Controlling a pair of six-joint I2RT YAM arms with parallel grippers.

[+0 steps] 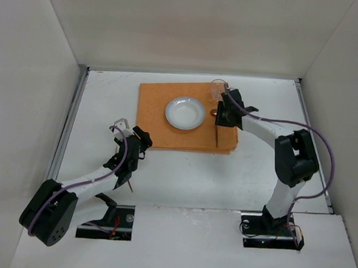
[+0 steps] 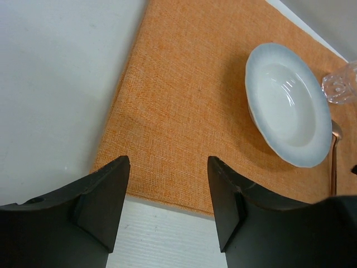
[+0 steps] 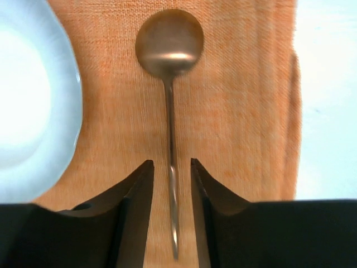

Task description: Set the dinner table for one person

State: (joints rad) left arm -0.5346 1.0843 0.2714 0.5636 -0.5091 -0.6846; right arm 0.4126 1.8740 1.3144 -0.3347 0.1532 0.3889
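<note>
The white surface [image 1: 182, 177] spreads beneath both arms, with thin metal rails along its left and right edges. An orange mat [image 1: 153, 108] lies on its far middle, and a white plate [image 1: 185, 112] with a deep centre sits on the mat. Just right of the plate a spoon [image 3: 170, 44] lies flat on the mat, its bowl towards the far side. The right hand [image 3: 170, 164] hangs over the handle, released, with a gap showing on either side of the metal. A clear glass [image 2: 341, 84] stands on the mat beyond the spoon. The left hand [image 2: 167, 162] is spread wide and empty, over the mat's near-left edge
</note>
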